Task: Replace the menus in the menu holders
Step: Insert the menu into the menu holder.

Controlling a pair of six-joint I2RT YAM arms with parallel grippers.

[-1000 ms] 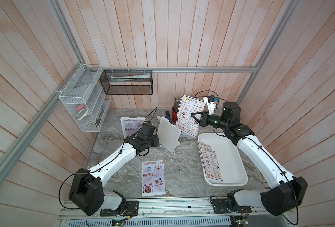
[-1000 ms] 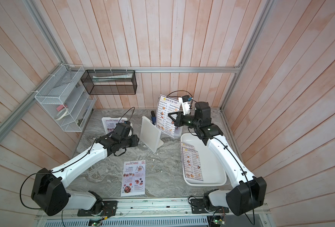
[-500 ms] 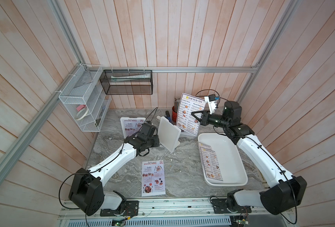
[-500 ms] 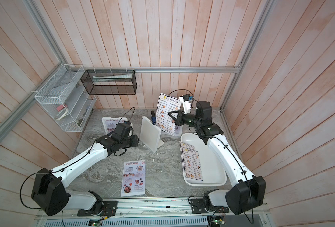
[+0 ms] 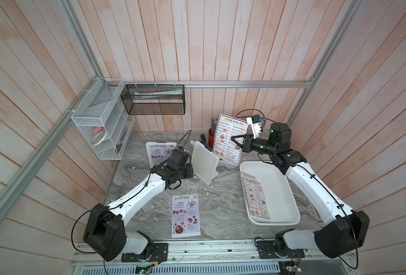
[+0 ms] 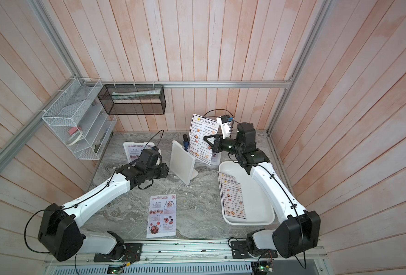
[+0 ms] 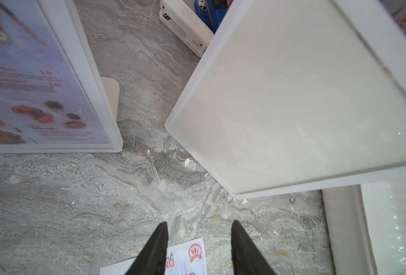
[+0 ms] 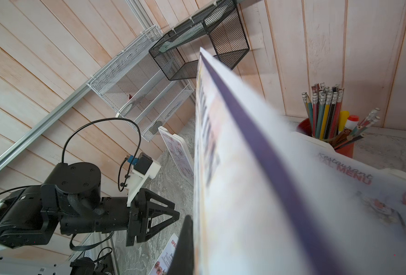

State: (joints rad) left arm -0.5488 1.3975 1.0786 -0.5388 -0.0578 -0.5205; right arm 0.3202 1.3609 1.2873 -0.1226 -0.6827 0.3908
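My right gripper (image 5: 233,139) is shut on the side edge of a DIM SUM INN menu (image 5: 228,140), holding it upright at the back of the table. Right behind the sheet stands a menu holder (image 8: 388,176) with a SPECIAL MENU in it. An empty white menu holder (image 5: 204,162) stands in the middle. My left gripper (image 7: 198,222) hovers open just left of it, nothing between its fingers. Another menu holder (image 5: 158,152) at the back left shows a SPECIAL MENU. A loose SPECIAL MENU (image 5: 185,215) lies flat near the front. Two DIM SUM INN menus (image 5: 255,197) lie in the tray.
The large white tray (image 5: 283,190) takes up the right side under my right arm. A red cup of pencils (image 8: 326,119), a white stapler (image 7: 185,26) and a blue item stand behind the empty holder. A white wire rack (image 5: 99,123) and a black mesh basket (image 5: 154,100) hang on the walls.
The right gripper with the DIM SUM INN menu has crept very slightly sideways. The left arm has not moved.
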